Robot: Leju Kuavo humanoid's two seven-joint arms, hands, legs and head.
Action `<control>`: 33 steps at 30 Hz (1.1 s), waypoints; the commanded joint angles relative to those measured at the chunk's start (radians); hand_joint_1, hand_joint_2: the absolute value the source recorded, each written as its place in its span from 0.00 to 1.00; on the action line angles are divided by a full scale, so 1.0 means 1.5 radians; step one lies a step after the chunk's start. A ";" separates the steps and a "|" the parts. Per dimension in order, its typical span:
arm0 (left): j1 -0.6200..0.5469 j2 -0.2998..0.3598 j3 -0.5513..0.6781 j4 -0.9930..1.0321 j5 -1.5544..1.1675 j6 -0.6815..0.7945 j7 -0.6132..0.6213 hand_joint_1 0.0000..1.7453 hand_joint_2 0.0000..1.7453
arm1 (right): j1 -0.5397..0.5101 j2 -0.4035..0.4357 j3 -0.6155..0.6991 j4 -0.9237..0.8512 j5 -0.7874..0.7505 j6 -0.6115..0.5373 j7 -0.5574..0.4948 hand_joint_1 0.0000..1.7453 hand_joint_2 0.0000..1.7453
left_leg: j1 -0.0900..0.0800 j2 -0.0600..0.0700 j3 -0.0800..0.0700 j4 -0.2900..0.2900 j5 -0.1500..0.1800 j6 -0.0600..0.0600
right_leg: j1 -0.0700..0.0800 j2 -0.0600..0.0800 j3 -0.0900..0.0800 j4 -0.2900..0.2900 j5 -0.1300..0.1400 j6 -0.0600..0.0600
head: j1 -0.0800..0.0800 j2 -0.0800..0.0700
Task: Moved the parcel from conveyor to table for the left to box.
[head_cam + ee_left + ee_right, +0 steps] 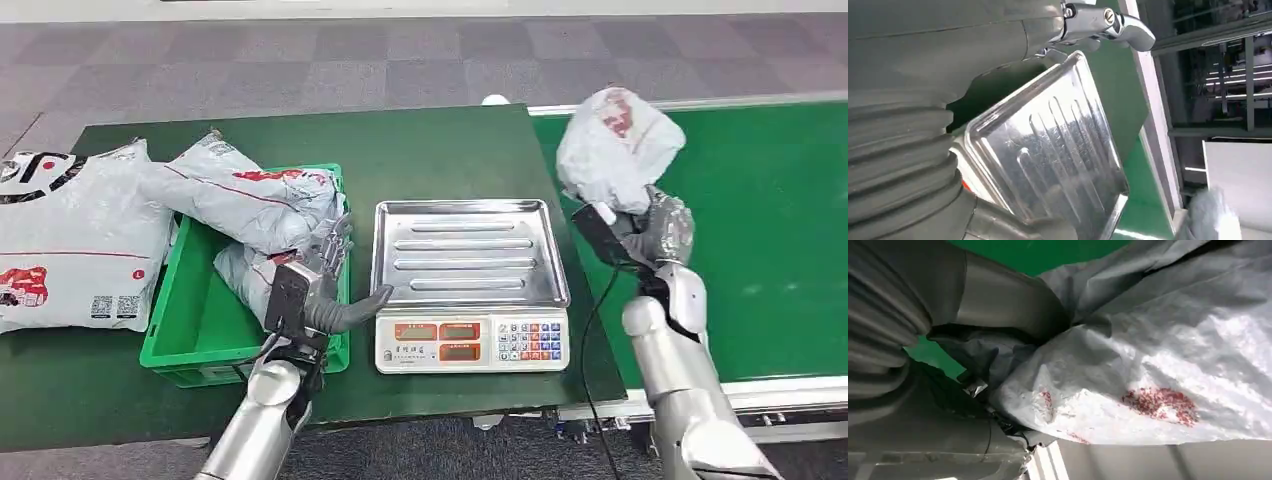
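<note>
Two hands in play: the right hand (662, 228) grips a crumpled grey-white poly mailer parcel (617, 146) by its lower end, lifted clear above the green conveyor belt (780, 230), just past the belt's near-left edge and close to the table (440, 140). Right wrist view confirms it: bag film (1158, 380) bunched against the thumb (998, 305), red print on it, so the hold looks firm enough to carry. Parcel is held high, probably to clear the conveyor rail and the weighing scale (471, 285) with its steel tray (470, 250), which sits on the table between the belt and the green crate (200, 330). Tray holds nothing, so the likely drop spot is on or beside it, within the other arm's reach. Left hand (320, 285) hovers at the crate's right rim next to the scale, fingers apart and holding nothing, thumb sticking out toward the scale; seems parked there ready to take the parcel for boxing. Left wrist view looks across the steel tray (1048, 150). Crate already has grey parcels (245, 200) piled in and over it; another large flat parcel (75, 240) lies on the table left of the crate. Transfer judged about midway, parcel not yet set down.
</note>
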 commanded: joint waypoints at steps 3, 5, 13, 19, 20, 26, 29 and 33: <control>-0.046 0.008 -0.002 0.096 0.005 -0.004 -0.011 0.00 1.00 | 0.125 0.018 0.241 -0.181 0.037 -0.037 0.038 1.00 1.00 | 0.001 0.000 0.002 -0.001 -0.001 0.000 | 0.001 0.000 0.002 -0.001 -0.001 -0.001 | 0.000 0.000; -0.046 0.008 -0.001 0.096 0.005 -0.004 -0.011 0.00 1.00 | 0.121 0.013 0.238 -0.182 0.037 -0.037 0.038 1.00 1.00 | 0.000 0.001 0.003 -0.002 -0.001 -0.001 | 0.000 0.001 0.003 -0.001 -0.001 -0.001 | 0.000 0.000; -0.059 0.013 -0.007 0.108 0.009 -0.008 -0.016 0.00 1.00 | 0.174 -0.005 0.353 -0.257 0.046 -0.025 0.028 1.00 1.00 | 0.000 0.000 0.001 -0.001 -0.001 -0.001 | 0.000 0.001 0.001 -0.001 -0.002 -0.001 | 0.000 0.000; -0.057 0.010 -0.006 0.106 0.011 -0.006 -0.017 0.00 1.00 | 0.222 -0.008 0.380 -0.305 0.046 -0.025 0.033 1.00 1.00 | 0.001 -0.001 0.003 -0.001 -0.002 -0.002 | 0.001 0.000 0.002 -0.002 -0.002 -0.001 | 0.000 0.000; -0.053 0.011 -0.006 0.102 0.011 -0.005 -0.017 0.00 1.00 | 0.227 -0.008 0.384 -0.313 0.051 -0.025 0.034 1.00 1.00 | 0.001 0.000 0.002 -0.001 -0.002 -0.002 | 0.001 0.000 0.002 -0.001 -0.002 -0.001 | 0.000 0.000; -0.047 0.014 -0.005 0.096 0.011 -0.004 -0.018 0.00 1.00 | 0.229 -0.009 0.384 -0.320 0.054 -0.022 0.038 1.00 1.00 | 0.000 0.001 0.002 -0.001 -0.002 -0.002 | 0.000 0.001 0.001 -0.001 -0.002 -0.001 | 0.000 0.000; -0.047 0.014 -0.005 0.096 0.011 -0.004 -0.018 0.00 1.00 | 0.229 -0.009 0.384 -0.320 0.054 -0.022 0.038 1.00 1.00 | 0.000 0.000 0.001 -0.001 -0.002 -0.002 | 0.000 0.001 0.001 -0.001 -0.002 -0.001 | 0.000 0.000; -0.047 0.014 -0.005 0.096 0.011 -0.004 -0.018 0.00 1.00 | 0.229 -0.009 0.384 -0.320 0.054 -0.022 0.038 1.00 1.00 | 0.001 0.001 0.004 -0.003 -0.002 -0.002 | 0.001 0.001 0.003 -0.003 -0.002 -0.002 | 0.000 0.000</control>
